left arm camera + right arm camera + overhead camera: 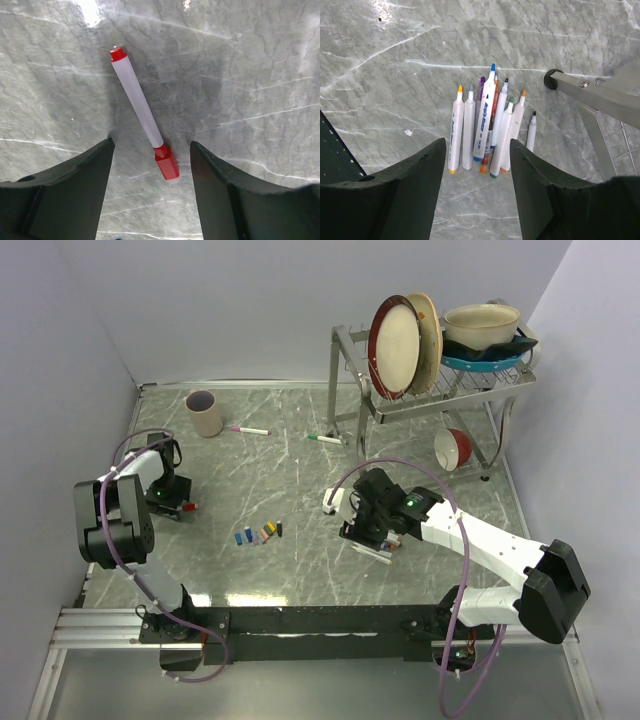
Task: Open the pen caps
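The red cap (pixel 167 162), on its pen (pixel 137 102), lies between the left gripper's (pixel 151 144) spread fingers, touching neither. The right gripper (pixel 477 142) hangs released over uncapped pens (pixel 485 125).

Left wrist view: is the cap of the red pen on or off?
On. The red cap covers the lower end of the white barrel, and no tip shows.

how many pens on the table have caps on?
3: red pen under the open left gripper, pink pen beside the mug, green pen near the rack. Right arm may hide more.
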Controlling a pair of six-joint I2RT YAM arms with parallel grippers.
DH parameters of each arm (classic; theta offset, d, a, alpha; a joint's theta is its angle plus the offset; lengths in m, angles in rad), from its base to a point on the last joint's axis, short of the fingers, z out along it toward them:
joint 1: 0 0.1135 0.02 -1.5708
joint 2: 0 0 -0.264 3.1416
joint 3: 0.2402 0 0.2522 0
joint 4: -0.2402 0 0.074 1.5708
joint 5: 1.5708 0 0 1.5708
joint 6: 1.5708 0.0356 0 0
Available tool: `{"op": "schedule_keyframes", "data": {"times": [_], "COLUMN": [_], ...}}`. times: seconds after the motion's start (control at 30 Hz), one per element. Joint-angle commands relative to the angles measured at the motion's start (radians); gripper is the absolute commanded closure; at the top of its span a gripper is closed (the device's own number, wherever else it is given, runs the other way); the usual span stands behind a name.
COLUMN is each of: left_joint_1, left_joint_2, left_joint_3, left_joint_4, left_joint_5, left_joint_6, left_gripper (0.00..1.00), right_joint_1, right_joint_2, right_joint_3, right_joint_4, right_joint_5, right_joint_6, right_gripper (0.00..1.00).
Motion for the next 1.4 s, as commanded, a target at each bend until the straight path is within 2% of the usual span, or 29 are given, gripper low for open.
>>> {"op": "schedule_keyframes", "data": {"times": [0.0, 0.27, 0.3, 0.37, 0.4, 0.57, 0.67, 0.87, 0.9, 0.97, 1.0, 1.13, 1.2, 1.3, 1.37], "left_joint_1": [-0.009, -0.066, -0.069, -0.084, -0.087, -0.089, -0.092, -0.113, -0.115, -0.118, -0.119, -0.162, -0.231, -0.323, -0.384], "left_joint_2": [0.014, 0.025, 0.037, 0.049, 0.057, 0.04, -0.015, -0.253, -0.327, -0.406, -0.487, -0.644, -0.69, -0.721, -0.73], "left_joint_3": [0.013, 0.007, 0.012, 0.024, 0.027, 0.002, -0.022, -0.109, -0.129, -0.192, -0.214, -0.3, -0.327, -0.367, -0.428], "left_joint_4": [0.02, 0.008, -0.003, -0.019, -0.023, -0.006, 0.039, 0.166, 0.196, 0.243, 0.31, 0.459, 0.508, 0.608, 0.744], "left_joint_5": [0.086, 0.085, 0.082, 0.077, 0.071, 0.077, 0.114, 0.201, 0.224, 0.259, 0.322, 0.511, 0.609, 0.681, 0.785], "left_joint_6": [-0.004, -0.027, -0.026, -0.023, -0.023, -0.003, 0.038, 0.176, 0.198, 0.248, 0.268, 0.359, 0.414, 0.466, 0.48], "left_gripper": [0.32, 0.35, 0.44, 0.5, 0.6, 0.64, 0.7, 0.89, 0.99, 0.99, 0.99, 0.99, 0.99, 0.99, 0.99], "right_joint_1": [-0.001, -0.003, -0.003, -0.001, -0.001, -0.001, -0.001, -0.001, -0.003, -0.003, -0.003, -0.004, -0.008, -0.009, -0.011], "right_joint_2": [-0.014, -0.017, -0.017, -0.02, -0.02, -0.028, -0.028, -0.039, -0.046, -0.056, -0.062, -0.112, -0.152, -0.206, -0.261], "right_joint_3": [-0.006, -0.006, -0.006, -0.008, -0.008, -0.008, -0.008, -0.008, -0.008, -0.009, -0.009, -0.012, -0.011, -0.012, -0.015], "right_joint_4": [0.01, 0.008, 0.008, 0.01, 0.01, 0.01, 0.008, 0.011, 0.011, 0.016, 0.017, 0.04, 0.045, 0.082, 0.126], "right_joint_5": [-0.006, -0.008, -0.008, -0.006, -0.006, -0.009, -0.011, -0.026, -0.031, -0.044, -0.054, -0.089, -0.135, -0.179, -0.198], "right_joint_6": [-0.011, -0.011, -0.012, -0.012, -0.012, -0.015, -0.015, -0.018, -0.02, -0.02, -0.023, -0.028, -0.028, -0.025, -0.034], "right_gripper": [0.38, 0.38, 0.38, 0.38, 0.38, 0.38, 0.38, 0.38, 0.38, 0.38, 0.38, 0.38, 0.38, 0.37, 0.35]}}
